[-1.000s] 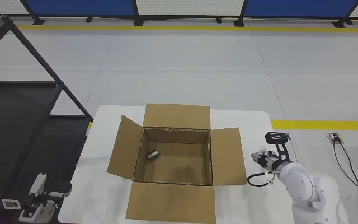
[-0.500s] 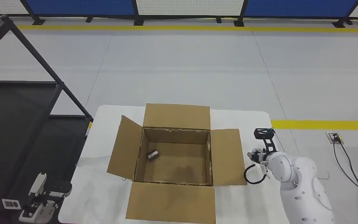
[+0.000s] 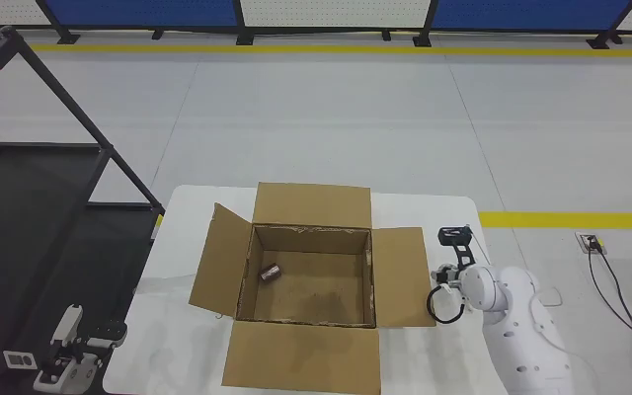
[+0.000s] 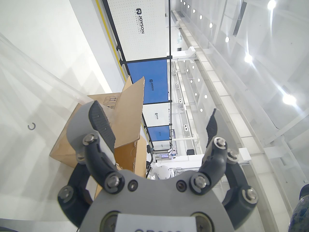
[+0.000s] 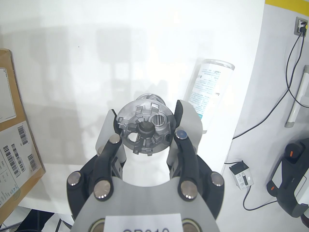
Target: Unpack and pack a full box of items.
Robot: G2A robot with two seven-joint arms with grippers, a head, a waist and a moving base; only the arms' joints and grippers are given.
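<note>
The right arm [image 3: 499, 296] sits over the table's [image 3: 434, 212] right edge, just beside the open cardboard box [image 3: 313, 203]. The right gripper [image 5: 146, 111] clamps a toothed metal hub [image 5: 144, 131], and a white can [image 5: 209, 83] lies just beyond it. From above, a small can [image 3: 270, 273] lies inside the box. The left gripper [image 4: 154, 112] points upward, spread wide and empty.

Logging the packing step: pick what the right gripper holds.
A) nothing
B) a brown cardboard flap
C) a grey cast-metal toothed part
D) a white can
C: the right wrist view shows the right gripper shut on the grey cast-metal toothed part, with the white can apart from it on the white table.
</note>
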